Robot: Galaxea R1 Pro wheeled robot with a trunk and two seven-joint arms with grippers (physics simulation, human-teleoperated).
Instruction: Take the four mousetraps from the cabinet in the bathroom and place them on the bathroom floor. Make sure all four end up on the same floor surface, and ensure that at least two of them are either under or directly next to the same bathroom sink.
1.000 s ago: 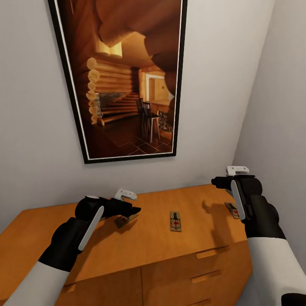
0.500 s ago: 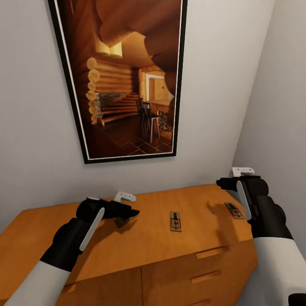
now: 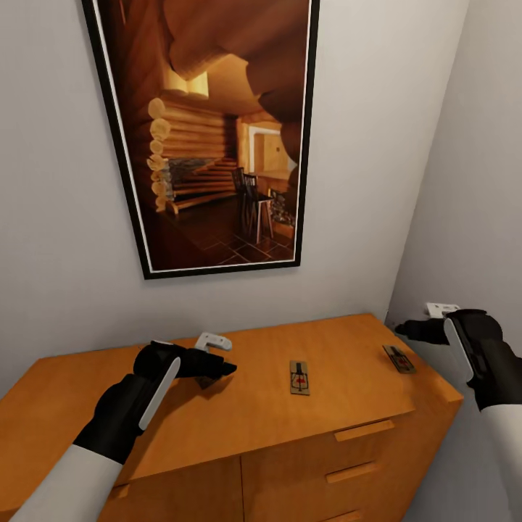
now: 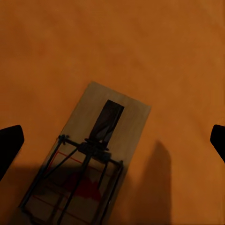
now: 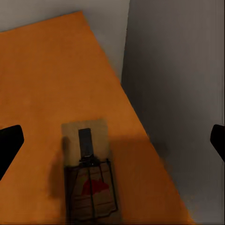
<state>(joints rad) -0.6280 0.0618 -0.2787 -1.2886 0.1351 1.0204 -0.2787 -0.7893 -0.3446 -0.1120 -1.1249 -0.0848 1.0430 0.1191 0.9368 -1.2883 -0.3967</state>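
The orange-brown cabinet point(image 3: 246, 413) stands against the wall with mousetraps lying flat on its top. One mousetrap point(image 3: 299, 378) lies mid-top, and another mousetrap point(image 3: 399, 359) sits near the right edge. My left gripper point(image 3: 220, 367) hovers open just above a further mousetrap point(image 4: 89, 164), whose wooden base and wire bar lie between the spread fingertips point(image 4: 9, 145). My right gripper point(image 3: 404, 330) hangs open over the cabinet's right edge, looking down on the right-edge mousetrap point(image 5: 89, 183). Neither gripper holds anything.
A large black-framed picture point(image 3: 210, 138) of a log interior hangs on the wall behind the cabinet. A grey side wall point(image 3: 478, 181) closes in on the right, leaving a narrow gap beside the cabinet. Drawer handles point(image 3: 351, 433) show on the front.
My right arm has swung right and lower, from above the cabinet top to its right edge. My left gripper has dropped slightly over its mousetrap, hiding it in the head view.
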